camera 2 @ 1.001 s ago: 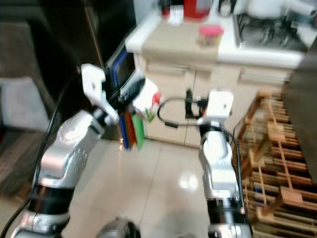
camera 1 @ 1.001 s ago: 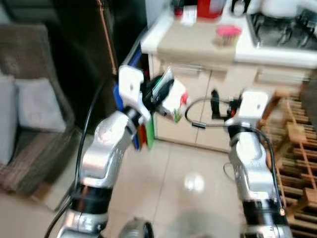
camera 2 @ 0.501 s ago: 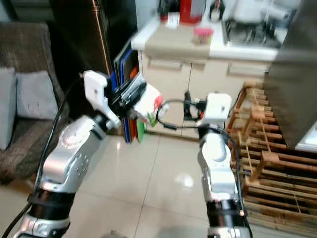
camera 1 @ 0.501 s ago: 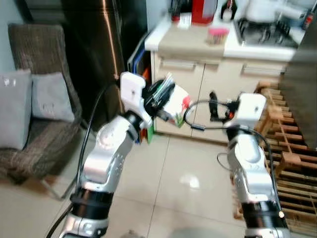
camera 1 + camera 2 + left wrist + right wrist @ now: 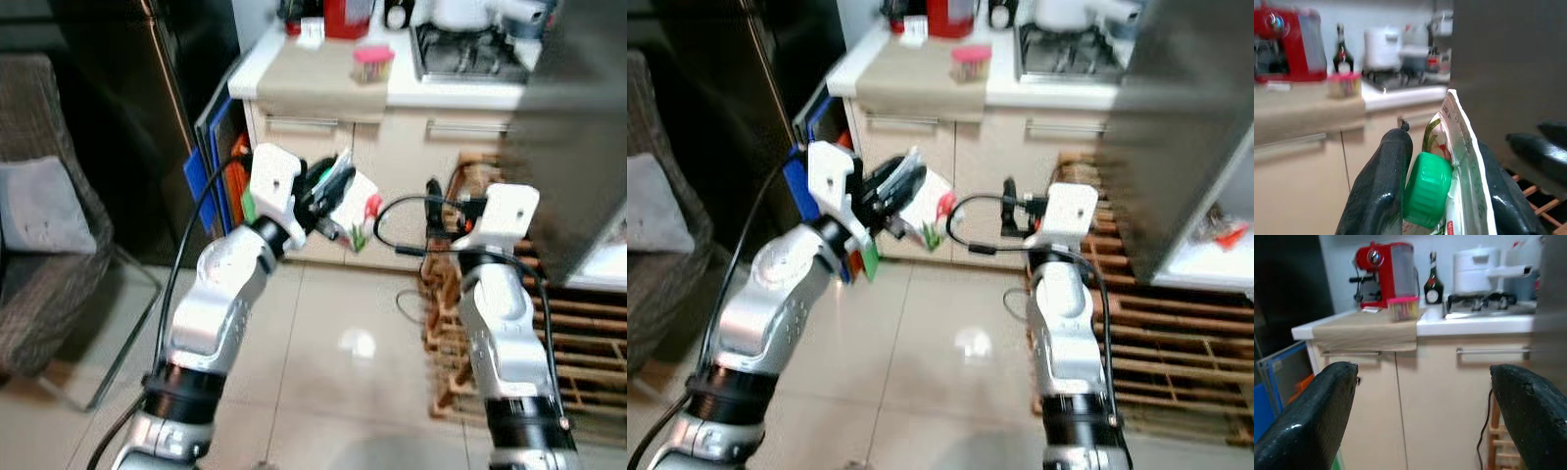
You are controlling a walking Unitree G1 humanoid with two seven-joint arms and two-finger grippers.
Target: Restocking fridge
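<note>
My left gripper (image 5: 329, 186) is raised at chest height, shut on a white carton (image 5: 357, 202) printed with red and green. In the left wrist view the carton (image 5: 1462, 161) and its green cap (image 5: 1427, 188) sit between the two black fingers (image 5: 1382, 188). My right gripper (image 5: 432, 196) is held up beside it, a little to the right, open with nothing between its fingers (image 5: 1312, 416). A grey fridge door (image 5: 1185, 117) stands at the right, with a white inner shelf (image 5: 1215, 250) showing below it.
Ahead is a beige kitchen counter (image 5: 323, 88) with a red coffee machine (image 5: 348, 15), a pink tub (image 5: 372, 64) and a stove (image 5: 460, 49). Blue boards (image 5: 211, 147) lean at its left. Wooden slatted racks (image 5: 588, 323) lie on the floor at right. A wicker chair (image 5: 39, 215) stands left.
The whole view has swung to the right, bringing the grey fridge door in at the right. The carton stays in my left gripper; both arms keep their pose.
</note>
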